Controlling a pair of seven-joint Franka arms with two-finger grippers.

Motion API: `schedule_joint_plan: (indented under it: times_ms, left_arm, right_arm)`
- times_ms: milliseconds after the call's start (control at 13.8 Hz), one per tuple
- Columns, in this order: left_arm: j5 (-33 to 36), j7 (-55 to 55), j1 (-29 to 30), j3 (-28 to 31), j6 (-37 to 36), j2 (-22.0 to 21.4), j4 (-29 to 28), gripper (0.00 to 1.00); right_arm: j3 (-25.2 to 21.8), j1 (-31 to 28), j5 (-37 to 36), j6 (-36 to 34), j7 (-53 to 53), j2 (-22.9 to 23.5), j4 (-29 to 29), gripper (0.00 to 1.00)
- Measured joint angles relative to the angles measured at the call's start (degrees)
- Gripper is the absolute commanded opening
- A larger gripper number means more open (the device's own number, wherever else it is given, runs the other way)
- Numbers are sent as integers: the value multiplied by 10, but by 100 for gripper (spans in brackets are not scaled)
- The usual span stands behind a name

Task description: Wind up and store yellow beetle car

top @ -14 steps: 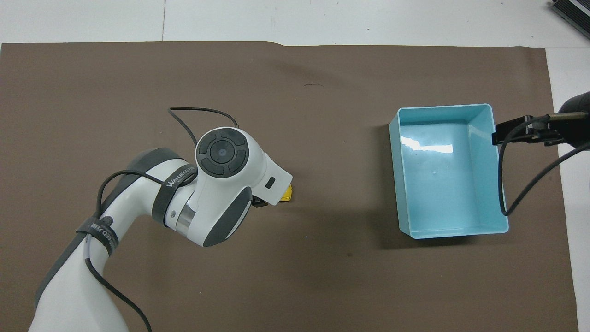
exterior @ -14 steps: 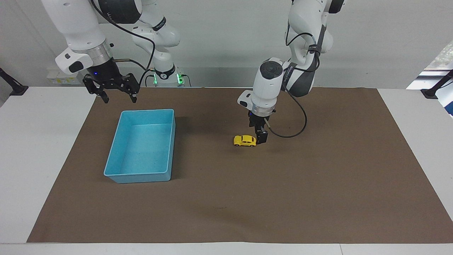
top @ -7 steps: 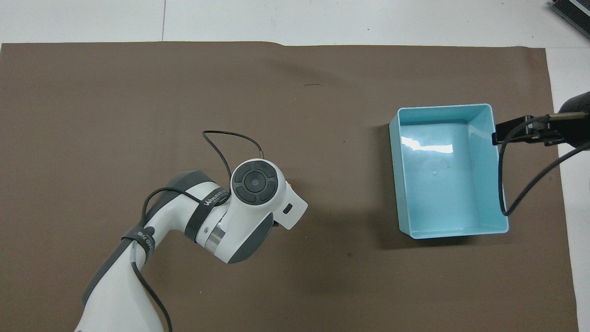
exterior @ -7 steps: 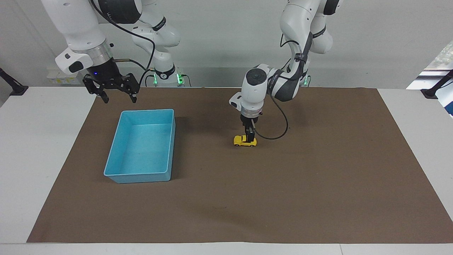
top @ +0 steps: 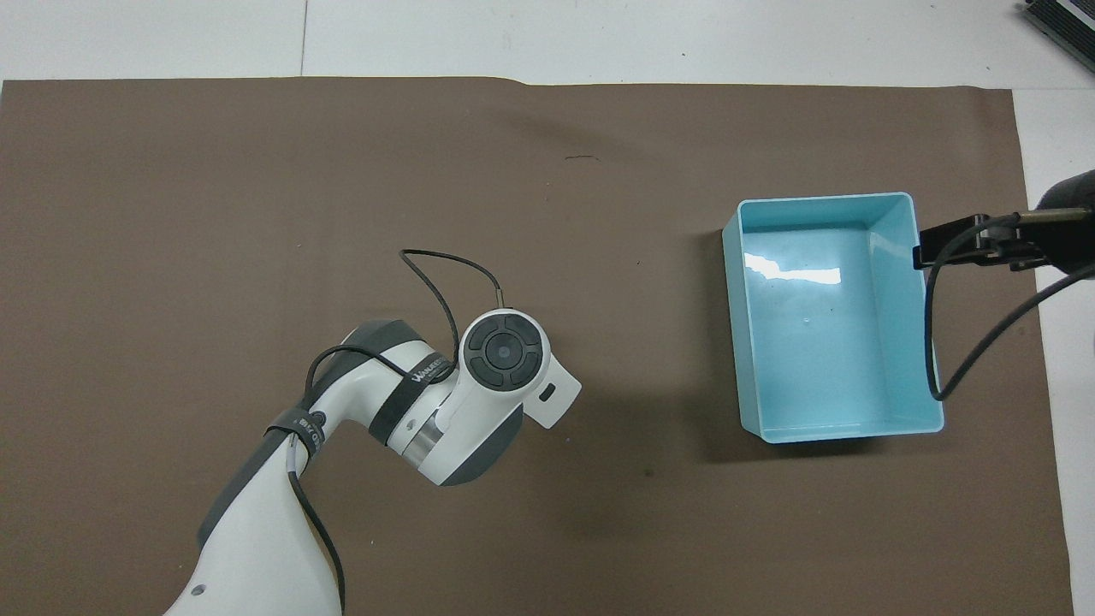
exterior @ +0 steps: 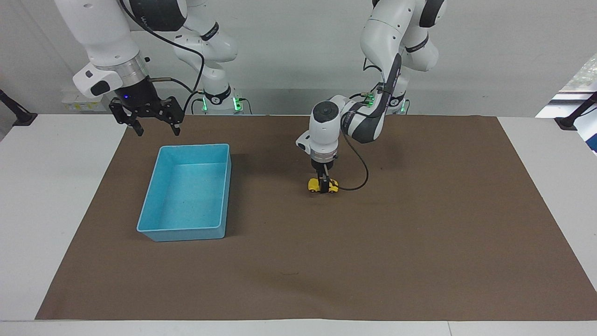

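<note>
Waiting spread above the light blue bin's (exterior: 186, 193) edge is the right tool (exterior: 152, 125), while the left tool (exterior: 323, 183) has dropped from beside the yellow beetle car (exterior: 322, 185) to straddle it on the worktop (exterior: 419, 242), its fingers closing, so pickup looks imminent.

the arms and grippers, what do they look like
Both arms are glossy white with dark grey joint sections and thin black cables looped along them. The left arm has a round dark grey wrist cap and white lettering. The right gripper is black under a silver wrist ring.
</note>
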Motion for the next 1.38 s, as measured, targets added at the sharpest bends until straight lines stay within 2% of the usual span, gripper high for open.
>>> schedule_joint_plan:
  times_ms: [72,145,217,290,362,1376]
  left_arm:
    - [3,-3,-1,0,-1,0,0,78]
    - [5,-8,-1,0,-3,0,1,63]
    - [8,-13,-1,0,-6,0,2,43]
    - [13,-18,-2,0,-10,-1,4,9]
    - [15,-20,-2,0,-13,-1,6,0]
    - [17,-23,-1,4,-5,-2,5,0]
  right_arm:
    - [0,0,0,0,0,0,0,100]
    - [0,0,0,0,0,0,0,100]
    - [0,0,0,0,0,0,0,100]
    - [0,0,0,0,0,0,0,100]
    - [0,0,0,0,0,0,0,100]
    - [0,0,0,0,0,0,0,100]
